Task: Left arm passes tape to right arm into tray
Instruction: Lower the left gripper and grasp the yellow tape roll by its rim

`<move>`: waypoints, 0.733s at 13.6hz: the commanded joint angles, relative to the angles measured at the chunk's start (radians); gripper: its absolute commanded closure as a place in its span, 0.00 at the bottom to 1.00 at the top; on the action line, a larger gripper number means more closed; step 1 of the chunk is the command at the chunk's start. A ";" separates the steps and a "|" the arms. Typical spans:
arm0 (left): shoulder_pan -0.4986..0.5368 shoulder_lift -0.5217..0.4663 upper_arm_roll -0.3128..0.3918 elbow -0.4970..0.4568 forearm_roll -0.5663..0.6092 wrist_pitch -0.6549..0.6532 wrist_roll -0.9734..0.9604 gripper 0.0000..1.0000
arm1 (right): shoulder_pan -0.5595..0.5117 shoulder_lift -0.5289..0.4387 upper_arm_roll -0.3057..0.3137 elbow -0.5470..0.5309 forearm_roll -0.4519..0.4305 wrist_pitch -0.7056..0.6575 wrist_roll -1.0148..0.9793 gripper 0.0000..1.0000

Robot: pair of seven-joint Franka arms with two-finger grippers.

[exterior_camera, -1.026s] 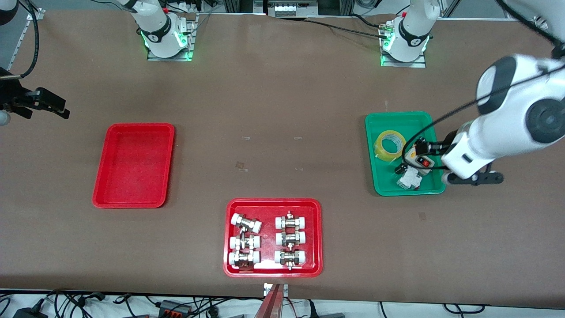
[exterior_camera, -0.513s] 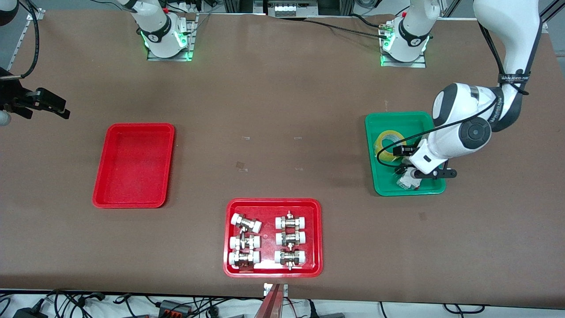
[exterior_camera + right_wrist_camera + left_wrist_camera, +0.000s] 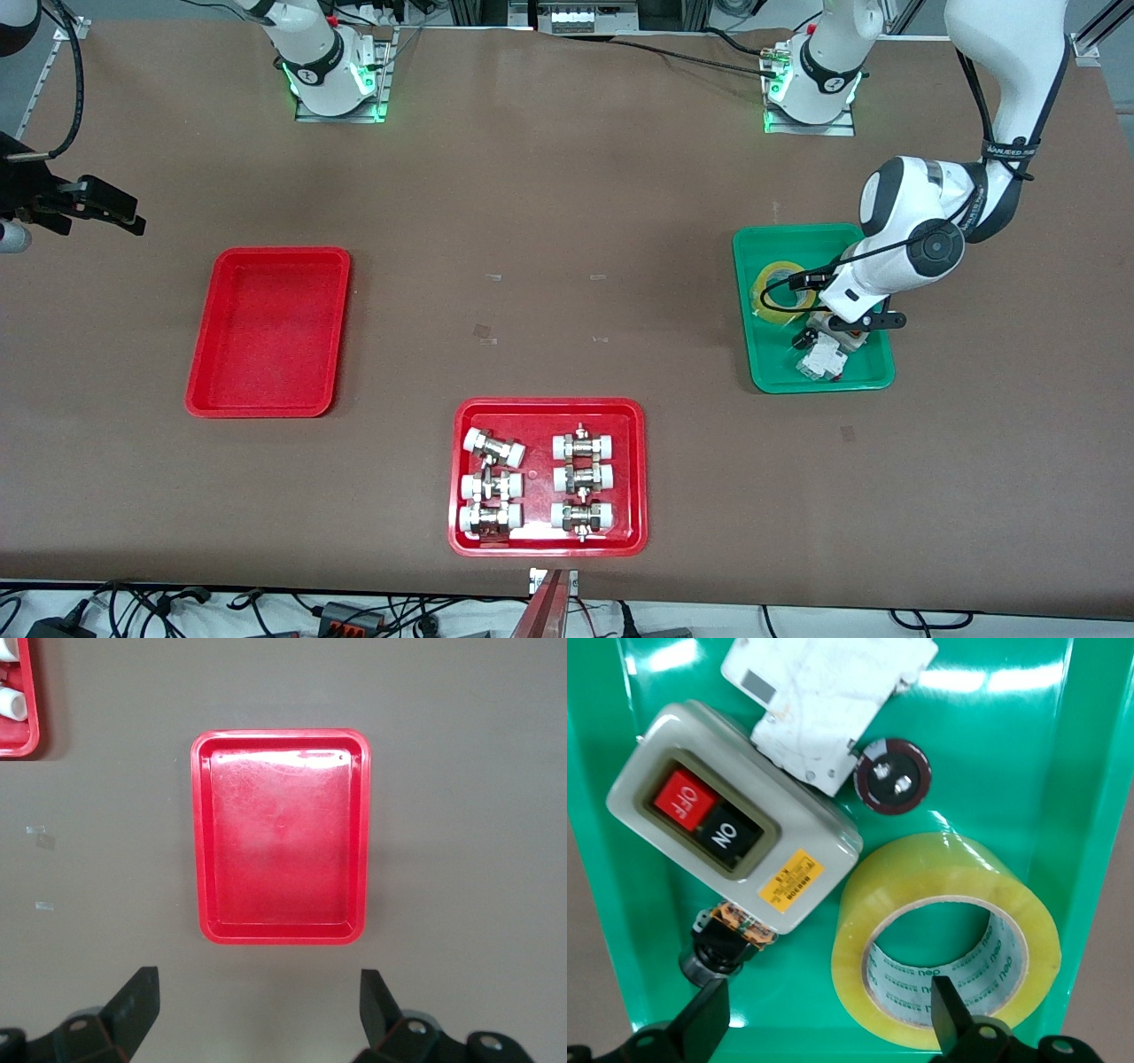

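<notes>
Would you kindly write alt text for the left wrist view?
The open left gripper hangs over a green tray holding the yellow tape, lying flat, a grey ON/OFF switch box, a white breaker and a small dark capacitor.

- Brown table (image 3: 567,221), pretty roomy.
- Plain red tray (image 3: 267,403) sits toward the right arm's end.
- Green tray (image 3: 780,379) sits toward the left arm's end.
- Wider red tray (image 3: 547,408) with metal fittings (image 3: 536,483) sits between them, nearest the front camera.
</notes>
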 commanded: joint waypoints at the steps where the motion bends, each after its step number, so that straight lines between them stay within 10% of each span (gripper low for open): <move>1: -0.001 -0.032 -0.003 -0.039 -0.002 0.019 -0.002 0.00 | -0.009 -0.007 0.005 -0.005 -0.011 -0.009 -0.009 0.00; 10: -0.006 -0.024 -0.026 -0.117 -0.002 0.128 -0.025 0.00 | -0.010 -0.006 0.004 -0.005 -0.011 -0.010 -0.006 0.00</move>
